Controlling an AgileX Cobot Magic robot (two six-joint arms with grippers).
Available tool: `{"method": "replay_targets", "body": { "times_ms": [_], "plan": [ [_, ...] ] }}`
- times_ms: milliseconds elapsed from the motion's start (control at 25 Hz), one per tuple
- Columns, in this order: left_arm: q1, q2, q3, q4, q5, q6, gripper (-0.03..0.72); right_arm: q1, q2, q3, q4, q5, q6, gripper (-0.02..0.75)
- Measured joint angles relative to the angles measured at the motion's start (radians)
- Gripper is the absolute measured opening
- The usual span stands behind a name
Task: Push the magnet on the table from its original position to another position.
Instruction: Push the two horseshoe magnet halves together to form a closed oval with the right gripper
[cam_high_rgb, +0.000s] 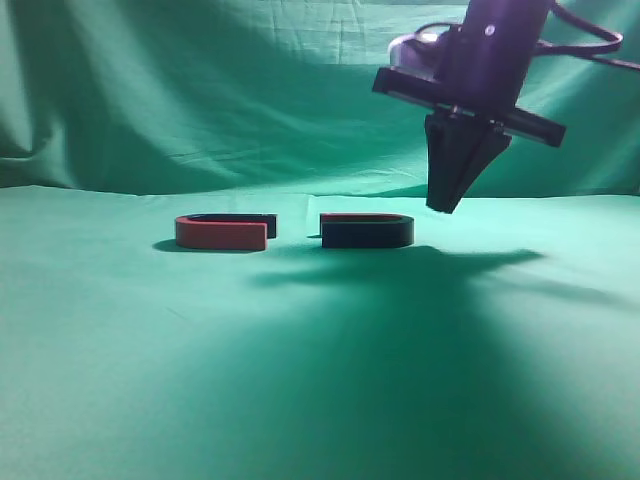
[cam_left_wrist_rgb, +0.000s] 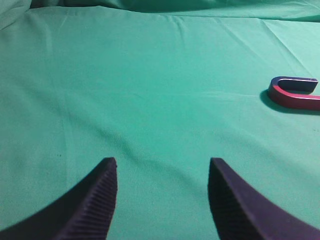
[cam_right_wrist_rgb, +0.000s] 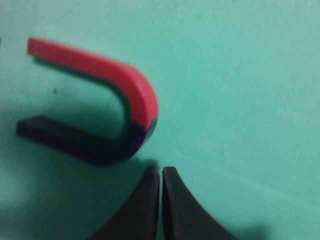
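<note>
Two red-and-dark-blue horseshoe magnets lie flat on the green cloth. The left magnet (cam_high_rgb: 222, 231) has its open end to the right; it also shows in the left wrist view (cam_left_wrist_rgb: 295, 93). The right magnet (cam_high_rgb: 366, 230) has its open end to the left and its curved end to the right; it shows in the upper left of the right wrist view (cam_right_wrist_rgb: 97, 112). My right gripper (cam_high_rgb: 443, 205) (cam_right_wrist_rgb: 161, 171) is shut and empty, hanging just right of the right magnet's curved end, not touching it. My left gripper (cam_left_wrist_rgb: 162, 164) is open and empty over bare cloth, far left of the left magnet.
A green cloth (cam_high_rgb: 320, 360) covers the table and rises as a backdrop (cam_high_rgb: 200, 90) behind. The right arm's shadow (cam_high_rgb: 440, 262) falls on the cloth beside the right magnet.
</note>
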Motion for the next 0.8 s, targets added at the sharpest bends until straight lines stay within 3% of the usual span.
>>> {"method": "replay_targets", "body": {
  "times_ms": [280, 800],
  "plan": [
    [0.0, 0.0, 0.0, 0.0, 0.0, 0.0, 0.372, 0.0, 0.085, -0.089, -0.003, 0.002, 0.007, 0.0],
    [0.0, 0.0, 0.0, 0.0, 0.0, 0.0, 0.372, 0.007, 0.112, -0.091, -0.003, -0.031, 0.013, 0.0]
  ]
}}
